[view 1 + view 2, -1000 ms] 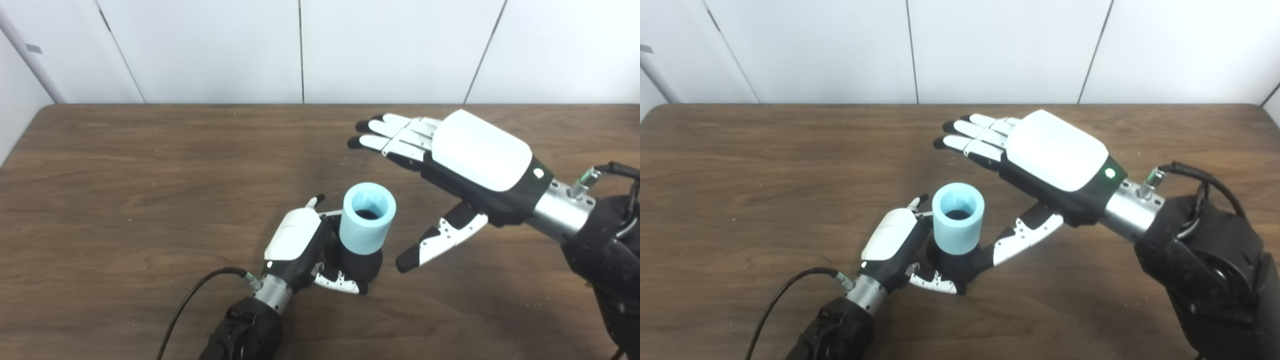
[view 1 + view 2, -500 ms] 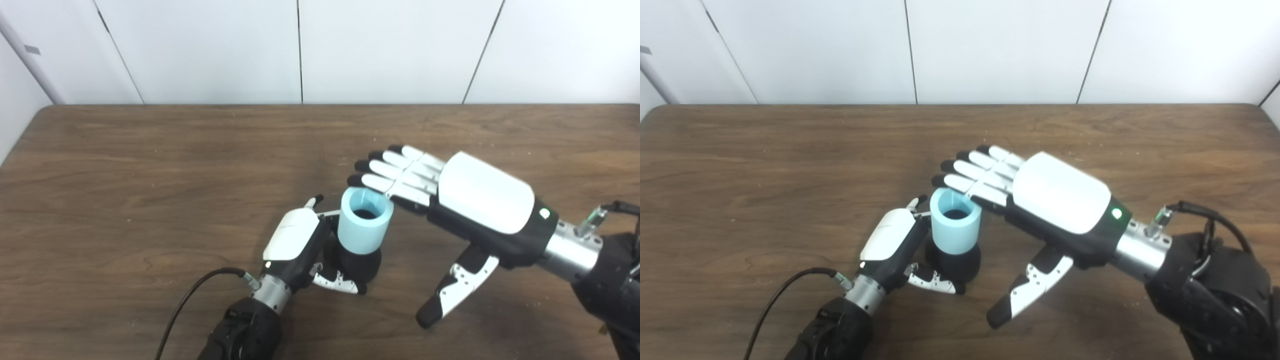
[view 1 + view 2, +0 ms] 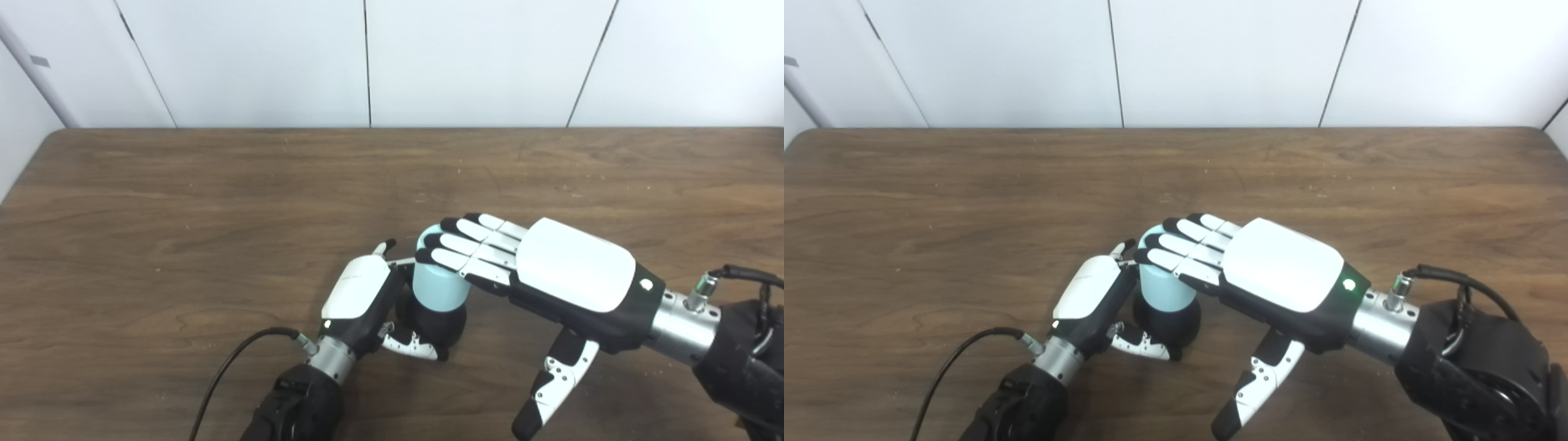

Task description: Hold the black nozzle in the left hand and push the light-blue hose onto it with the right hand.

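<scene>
Black nozzle (image 3: 432,318) upright at near centre of tabletop (image 3: 184,202), clamped in left hand (image 3: 361,297); light-blue hose (image 3: 433,288) seated on top of it; right hand (image 3: 551,269) flat, holding nothing, fingers (image 3: 456,242) extended side by side across hose's top end, thumb hanging clear. Recommended: press straight down along nozzle axis, left grip firm against tipping. Brown wood-grain surface, otherwise bare; white panelled wall (image 3: 367,61) beyond far edge.
</scene>
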